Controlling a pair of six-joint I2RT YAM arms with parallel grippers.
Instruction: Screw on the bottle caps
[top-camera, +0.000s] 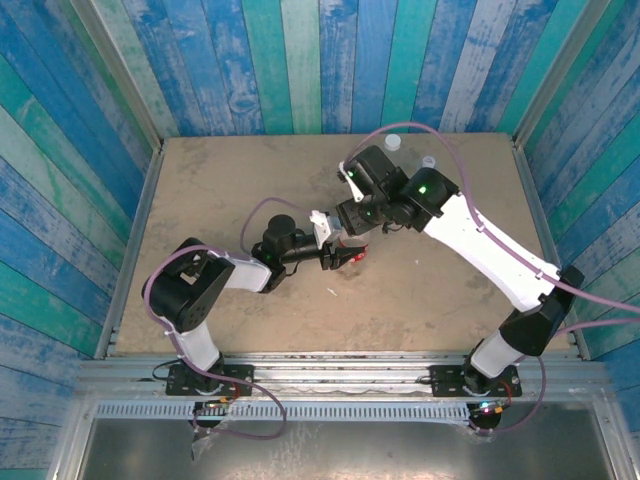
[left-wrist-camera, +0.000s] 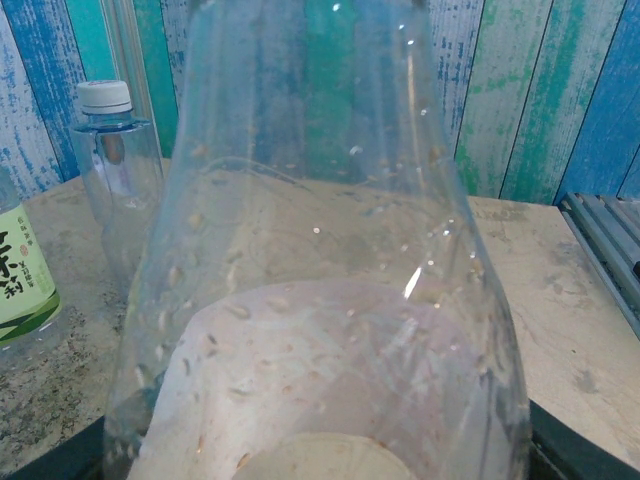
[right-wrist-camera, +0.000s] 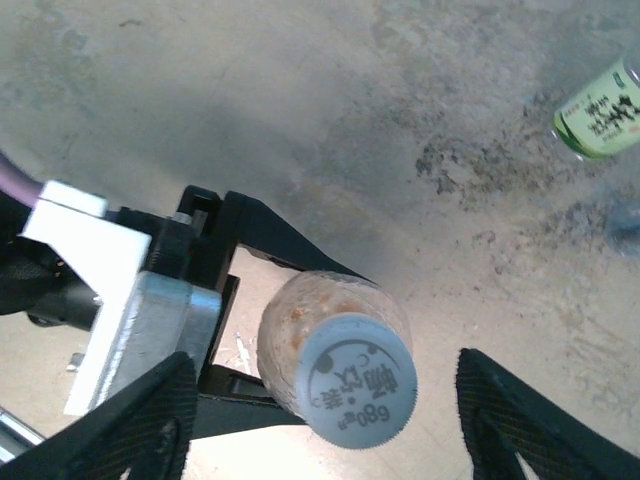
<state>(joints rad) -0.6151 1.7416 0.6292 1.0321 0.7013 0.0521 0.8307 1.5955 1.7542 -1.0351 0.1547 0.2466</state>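
The left gripper (top-camera: 336, 256) is clamped on a clear bottle (left-wrist-camera: 320, 300), holding it upright over the middle of the table (top-camera: 200, 200). A pale cap (right-wrist-camera: 358, 385) sits on the bottle's neck. The right gripper (right-wrist-camera: 325, 400) hangs directly above the bottle with its jaws spread wide, one finger on either side of the cap and touching nothing. Well beyond the bottle stand a capped slim bottle (left-wrist-camera: 112, 170) and, just beside it, a green bottle (left-wrist-camera: 22, 270).

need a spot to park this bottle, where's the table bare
Free: far-left table, between wall and left arm; near middle, up to the right arm. Crowded: centre, left tool and right tool at the held bottle; far edge, two other bottles.
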